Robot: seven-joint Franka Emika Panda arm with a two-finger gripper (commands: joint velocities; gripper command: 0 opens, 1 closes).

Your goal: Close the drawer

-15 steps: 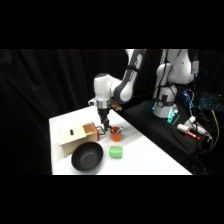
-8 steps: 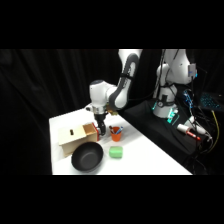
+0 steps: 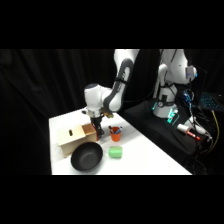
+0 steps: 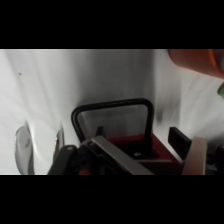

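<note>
- Black curtain backdrop all round; white rectangular table (image 3: 145,155) fills the lower middle of the side view, and a darker bench with electronics and cables (image 3: 192,125) stands to its right.
- White Franka arm (image 3: 120,82) reaches from upper right down over the table's left half; its base (image 3: 167,95) stands by the bench.
- Pale wooden box (image 3: 70,137) sits at the table's left edge, with a dark slot on its top face.
- Small tan wooden drawer (image 3: 89,133) sticks out of the box's right side, partly open.
- Round black bowl (image 3: 86,157) sits in front of the box, just beside it.
- Black two-finger gripper (image 3: 99,130) hangs right at the drawer's front; side view can't settle contact.
- Small green block (image 3: 115,151) lies right of the bowl, apart from it.
- Small orange cup (image 3: 115,133) stands behind the green block, near the gripper.
- Wrist view: black metal loop handle (image 4: 112,107) stands upright just ahead of the gripper linkage, white table behind it, orange cup's edge at upper right.
- Claw state: cannot tell, fingertips not resolved in either view.
</note>
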